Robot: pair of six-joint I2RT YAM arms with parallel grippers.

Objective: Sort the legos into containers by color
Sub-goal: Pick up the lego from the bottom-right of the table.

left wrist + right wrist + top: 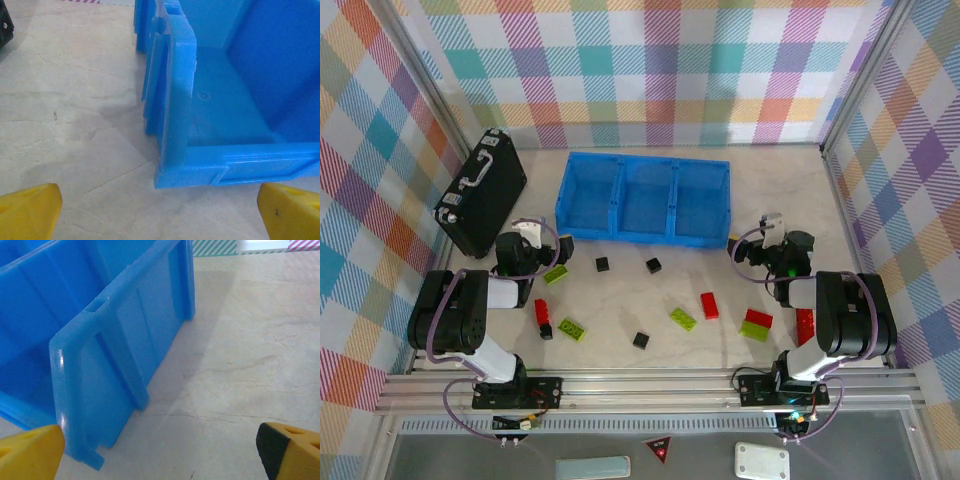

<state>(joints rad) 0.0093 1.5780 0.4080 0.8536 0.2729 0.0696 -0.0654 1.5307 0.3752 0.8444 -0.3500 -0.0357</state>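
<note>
Across the tabletop (720, 270), red, lime-green and black legos (709, 305) lie scattered just in front of the blue three-compartment tray (645, 158). Facing the tray's near corners, the left gripper (160, 212) and right gripper (160, 455) hold nothing, jaws spread wide. Another red brick (805, 325) seems partly hidden beside the right arm (845, 320).

Blue tray (645, 237) ahead, briefcase (480, 195) far left
</note>
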